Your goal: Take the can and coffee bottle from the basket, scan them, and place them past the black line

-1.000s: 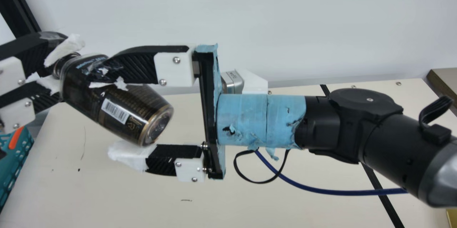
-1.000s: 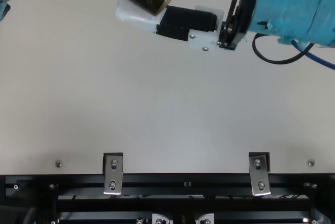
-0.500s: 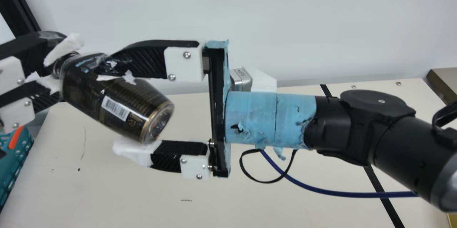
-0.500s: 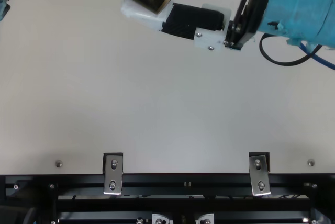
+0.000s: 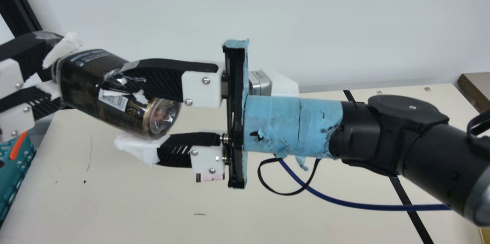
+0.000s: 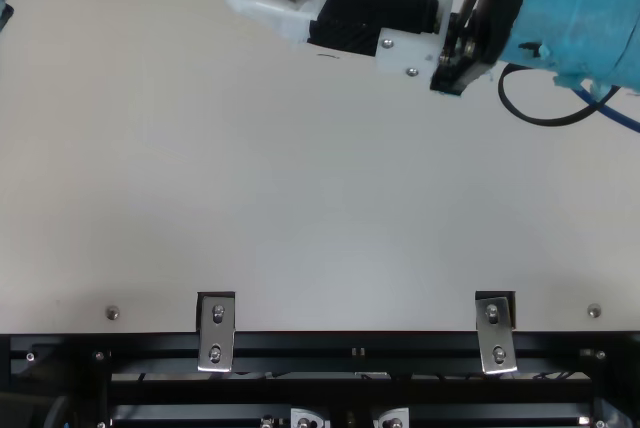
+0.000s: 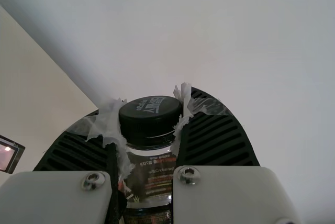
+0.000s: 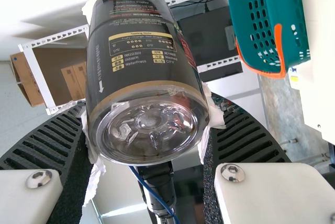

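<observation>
- The bottle (image 5: 92, 79) is held tilted in the air, over the left part of the table (image 5: 245, 217), its base to the right.
- By the left gripper (image 5: 57, 64) it is gripped around the neck, just under the ridged black cap (image 7: 150, 113); the fingers are closed as far as the neck allows.
- By the right gripper (image 5: 116, 112) the body is clasped towards the base, the fingers spread to its width, with a taped tip at each side.
- A dark, glossy label with gold bands is wrapped around the round body, and a white barcode (image 5: 113, 100) is partly covered by a finger of the right gripper. The base is clear and moulded in ridges; how full the bottle is cannot be told.
- The ribbed black fingers are patched with clear tape and torn, crumpled white paper.
- The basket (image 5: 17, 181), of teal plastic pierced with small holes, is placed at the left edge, with an orange handle (image 5: 17, 146); its contents cannot be made out.
- A pink, dark-framed object (image 5: 210, 177) is partly hidden behind the right gripper.
- The table is crossed on the right by a straight black line (image 5: 411, 209).
- Cardboard boxes (image 8: 76, 77) are held on a white metal rack (image 8: 38, 75) in the background.
</observation>
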